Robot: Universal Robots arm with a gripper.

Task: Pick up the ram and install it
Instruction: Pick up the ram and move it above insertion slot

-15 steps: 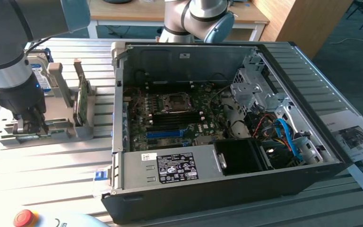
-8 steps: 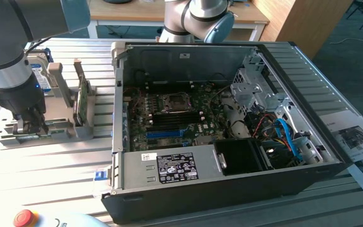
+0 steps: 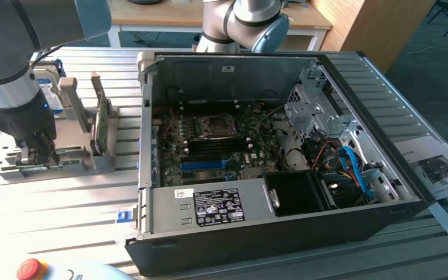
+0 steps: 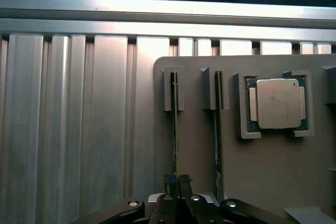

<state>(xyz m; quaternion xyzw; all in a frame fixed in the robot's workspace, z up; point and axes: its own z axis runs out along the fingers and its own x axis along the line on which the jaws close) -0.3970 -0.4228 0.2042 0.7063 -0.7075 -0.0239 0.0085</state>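
Your pincer (image 4: 177, 181) is pressed together on the top edge of the ram (image 4: 175, 129). The ram is a thin green stick standing on edge in the holder (image 4: 199, 156), in the slot nearest the holder's edge. A second stick (image 4: 217, 129) stands in the holder's next slot, just beside the ram. A CPU (image 4: 276, 103) sits in a holder pocket beyond that. The open case (image 3: 286, 242) stands beside the holder.

Risks, as I judge them: the pinch is narrow on a thin edge, so the ram may tilt and bind in its slot. Any sideways drift could knock the second stick.
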